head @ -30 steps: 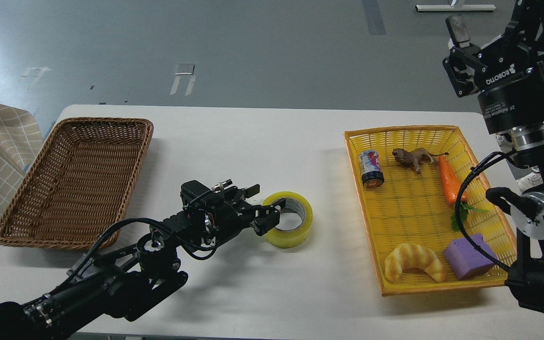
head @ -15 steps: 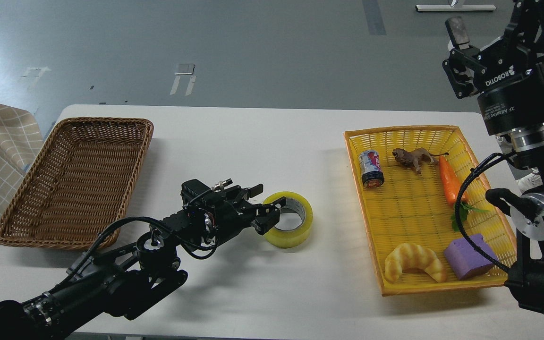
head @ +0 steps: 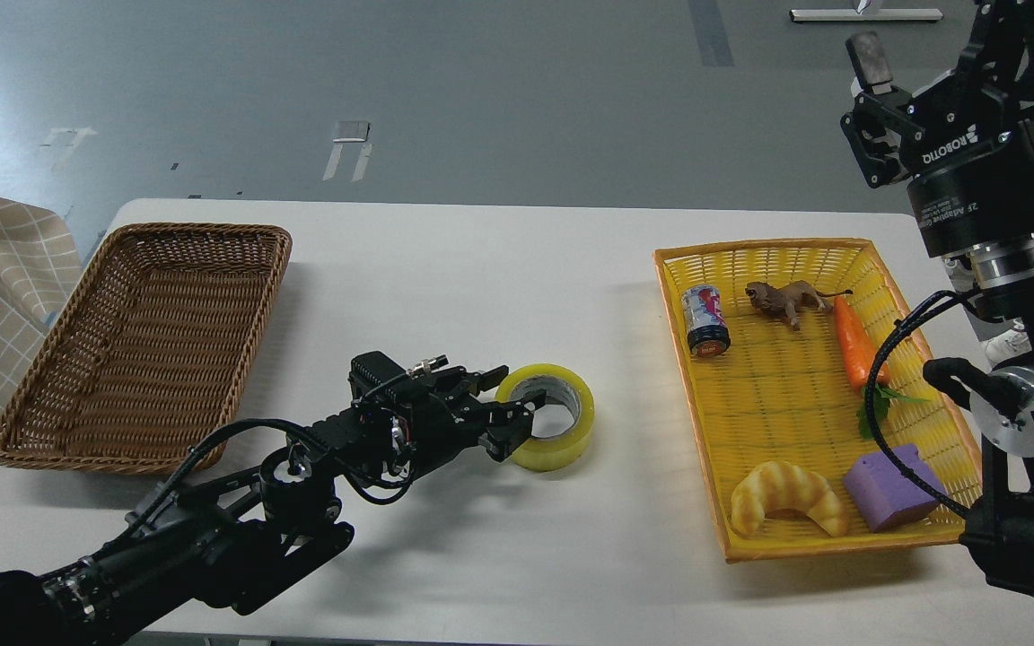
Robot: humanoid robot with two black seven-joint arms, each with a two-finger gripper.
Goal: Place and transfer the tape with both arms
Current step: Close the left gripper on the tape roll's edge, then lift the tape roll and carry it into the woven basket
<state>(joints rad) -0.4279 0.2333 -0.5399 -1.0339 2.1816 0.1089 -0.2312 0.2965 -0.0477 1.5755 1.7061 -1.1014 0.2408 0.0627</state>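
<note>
**Desk editor:** What did the head view show of the roll?

**Photographer:** The tape lay flat on the white desk, roughly midway between a brown wicker basket at the left and a yellow plastic basket at the right, touching neither. Its grey-white core faced up.

**Desk editor:** And the left arm?

**Photographer:** It reached in low from the lower left corner. The left pincer sat at the roll's near-left wall, one finger over the outer rim and the other dipping toward the core opening, so the wall stood between them. The fingers were narrowly parted around that wall; whether they actually pressed on it could not be made out. The roll rested on the desk, not raised.

**Desk editor:** The right arm?

**Photographer:** It stood tall at the right edge of the view, beyond the yellow basket. The right pincer pointed up and to the left, well apart from the roll and carrying nothing. Only one grey-padded finger showed clearly, so its spread could not be judged.

**Desk editor:** What was in the yellow basket?

**Photographer:** A small can on its side, a toy lion, a carrot, a croissant and a purple block. The wicker basket held nothing.
</note>
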